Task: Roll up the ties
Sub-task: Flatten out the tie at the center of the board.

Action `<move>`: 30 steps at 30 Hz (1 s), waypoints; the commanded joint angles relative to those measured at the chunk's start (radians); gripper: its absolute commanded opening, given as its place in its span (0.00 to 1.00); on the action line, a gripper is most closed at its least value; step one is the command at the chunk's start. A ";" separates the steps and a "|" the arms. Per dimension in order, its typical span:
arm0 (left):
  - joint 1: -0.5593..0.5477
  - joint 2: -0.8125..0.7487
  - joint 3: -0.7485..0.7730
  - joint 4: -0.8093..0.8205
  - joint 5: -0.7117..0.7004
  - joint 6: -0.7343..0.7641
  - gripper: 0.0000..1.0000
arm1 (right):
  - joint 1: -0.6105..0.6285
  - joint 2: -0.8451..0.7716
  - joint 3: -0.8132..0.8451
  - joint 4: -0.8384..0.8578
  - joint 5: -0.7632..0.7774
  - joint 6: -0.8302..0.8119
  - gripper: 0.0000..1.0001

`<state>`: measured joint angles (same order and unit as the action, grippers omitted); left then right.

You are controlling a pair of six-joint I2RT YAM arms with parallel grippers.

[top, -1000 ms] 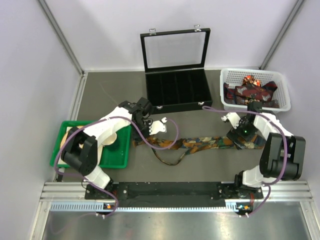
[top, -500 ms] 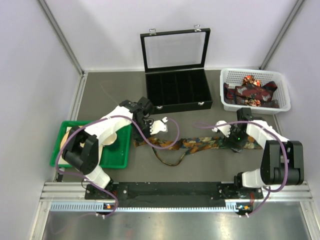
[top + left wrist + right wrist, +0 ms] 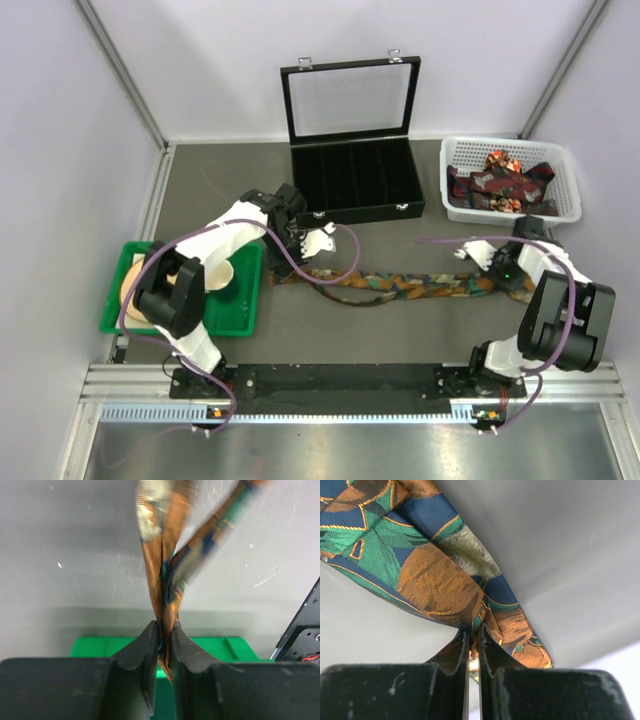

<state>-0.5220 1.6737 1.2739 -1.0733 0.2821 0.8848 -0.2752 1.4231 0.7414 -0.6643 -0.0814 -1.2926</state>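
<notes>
One tie [image 3: 400, 285], patterned in orange, green and blue, lies stretched across the grey table between both arms. My left gripper [image 3: 292, 262] is shut on its narrow end. In the left wrist view two strips of the tie [image 3: 165, 575] run out from between the closed fingers of the left gripper [image 3: 164, 630]. My right gripper [image 3: 497, 283] is shut on the wide end. The right wrist view shows the bunched tie [image 3: 435, 580] pinched in the right gripper [image 3: 474, 632]. More ties [image 3: 500, 180] lie heaped in a white basket.
The white basket [image 3: 568, 175] stands at the back right. An open black case [image 3: 355, 185] with divided compartments sits at the back centre. A green tray [image 3: 225, 315] with a beige item [image 3: 128, 275] lies by the left arm, under its elbow and forearm.
My right gripper has shut on the tie's wide end and drawn it to the right. The slack loop in the middle has pulled out nearly straight. The left gripper has shifted slightly.
</notes>
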 commanded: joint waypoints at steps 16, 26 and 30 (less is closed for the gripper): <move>-0.061 -0.077 -0.042 0.272 0.175 -0.037 0.81 | -0.205 0.025 0.076 -0.084 0.069 -0.208 0.00; -0.321 0.015 -0.176 0.792 0.195 -0.082 0.99 | -0.205 0.028 0.107 -0.107 0.055 -0.162 0.00; -0.377 0.191 -0.041 0.806 0.201 -0.135 0.99 | -0.205 0.010 0.104 -0.103 0.052 -0.162 0.00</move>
<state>-0.8547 1.7428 1.1194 -0.4049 0.4561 0.8036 -0.4744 1.4597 0.8082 -0.7490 -0.0017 -1.4597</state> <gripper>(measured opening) 0.987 0.025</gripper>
